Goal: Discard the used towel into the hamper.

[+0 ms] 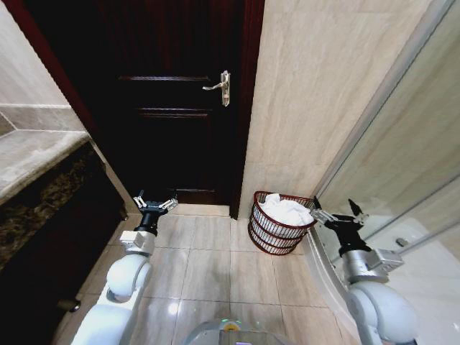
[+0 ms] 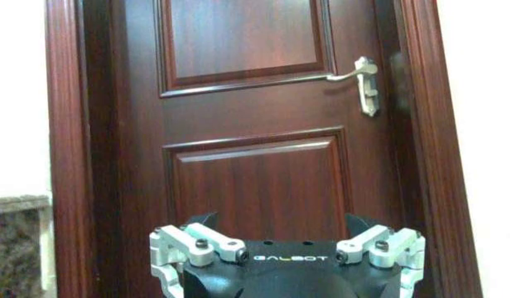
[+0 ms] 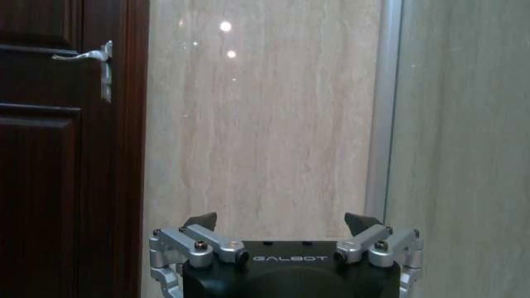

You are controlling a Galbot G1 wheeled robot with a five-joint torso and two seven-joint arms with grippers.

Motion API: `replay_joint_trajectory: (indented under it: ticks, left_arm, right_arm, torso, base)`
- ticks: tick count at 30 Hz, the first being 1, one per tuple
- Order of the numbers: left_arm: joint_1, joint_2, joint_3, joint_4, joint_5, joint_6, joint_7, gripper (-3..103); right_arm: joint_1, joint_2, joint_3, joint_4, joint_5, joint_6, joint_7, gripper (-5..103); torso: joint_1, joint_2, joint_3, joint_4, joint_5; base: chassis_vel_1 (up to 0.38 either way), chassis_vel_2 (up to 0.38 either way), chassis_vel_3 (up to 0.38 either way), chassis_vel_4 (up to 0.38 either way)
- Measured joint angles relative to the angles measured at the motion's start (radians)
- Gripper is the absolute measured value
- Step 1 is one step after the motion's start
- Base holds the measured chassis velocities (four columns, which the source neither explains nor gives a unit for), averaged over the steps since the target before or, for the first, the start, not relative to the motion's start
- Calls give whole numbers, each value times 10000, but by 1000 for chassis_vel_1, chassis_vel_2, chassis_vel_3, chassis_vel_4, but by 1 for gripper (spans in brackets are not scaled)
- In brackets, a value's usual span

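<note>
Beige floor tiles (image 1: 215,266) hold the hamper (image 1: 279,231) beside a dark door (image 1: 172,108).

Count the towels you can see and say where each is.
1: a white towel lies bunched in the hamper by the wall right of the door. Others may be hidden beneath it.

From the head we look down at the tiled floor (image 1: 215,266), the dark wooden panelled door (image 1: 172,108) at twelve o'clock. Both wrist cameras see it, sharing its silver lever handle (image 2: 360,77).
</note>
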Motion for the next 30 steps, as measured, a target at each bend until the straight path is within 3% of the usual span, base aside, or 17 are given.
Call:
replay_joint_trajectory:
  ticks: [12,30]
  left_arm:
    - [324,15,-238,-298,-762,-9,0,100]
    - [420,12,-337,-295,-854,-62,-10,100]
  right_arm:
    - [-136,35,-95,252,-132,-26,267,100]
    - [-213,-6,-8,329,-54,-69,343,100]
  torso:
    - [207,522,313,-1,0]
    - [527,1287,759,-1,0]
  base:
    - [0,0,0,0]
    - [0,0,0,0]
